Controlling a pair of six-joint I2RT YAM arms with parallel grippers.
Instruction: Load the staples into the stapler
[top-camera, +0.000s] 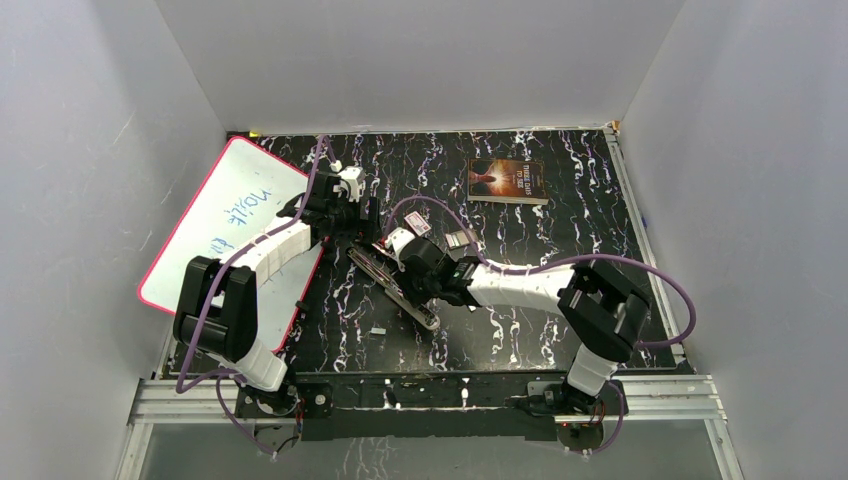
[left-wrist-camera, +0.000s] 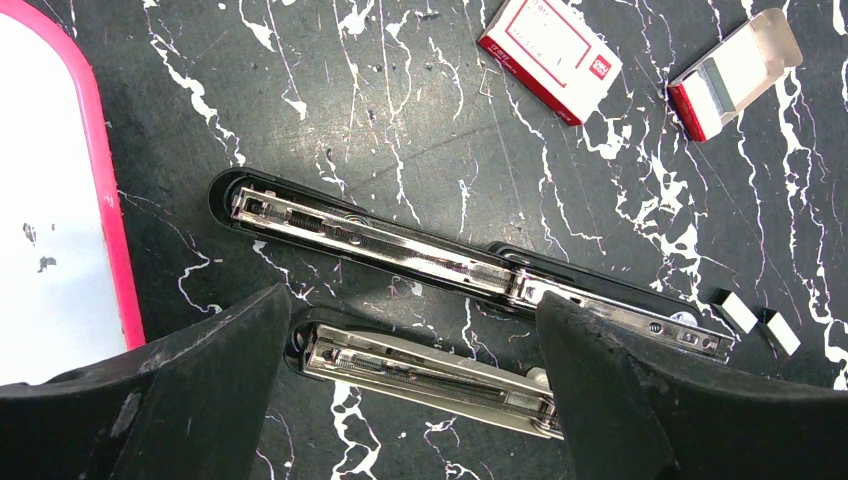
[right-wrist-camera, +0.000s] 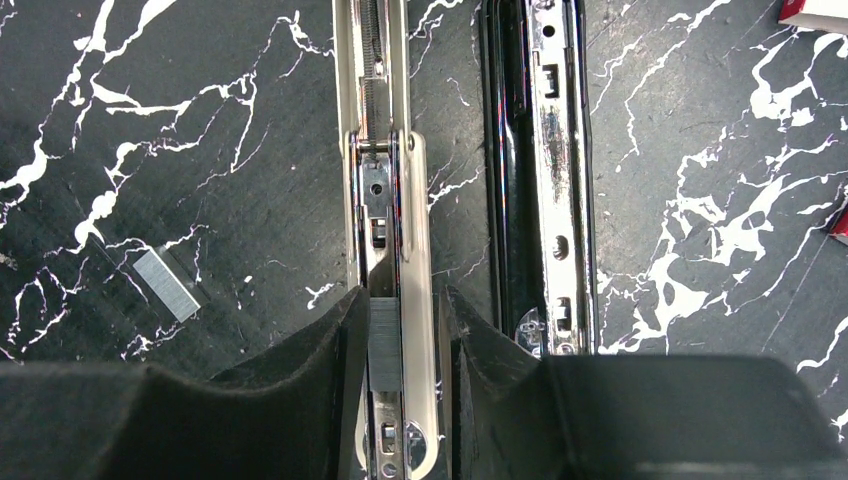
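Observation:
Two opened staplers lie flat at mid-table side by side, one black and one beige. My right gripper (right-wrist-camera: 405, 295) straddles the chrome magazine rail (right-wrist-camera: 385, 180), its fingers apart. A short grey strip of staples (right-wrist-camera: 385, 345) sits in the channel against the left finger, not pinched. The black stapler runs alongside. My left gripper (left-wrist-camera: 413, 295) hangs wide open over the staplers' far ends, holding nothing. In the top view the left gripper (top-camera: 358, 222) and right gripper (top-camera: 408, 288) face each other along the staplers.
A loose staple strip (right-wrist-camera: 166, 286) lies left of the rail, and two more strips (left-wrist-camera: 737, 312) lie beyond the black stapler's end. A closed red-and-white staple box (left-wrist-camera: 550, 58) and an open box (left-wrist-camera: 735, 62) lie nearby. A whiteboard (top-camera: 230, 215) is at the left, a book (top-camera: 508, 182) at the back.

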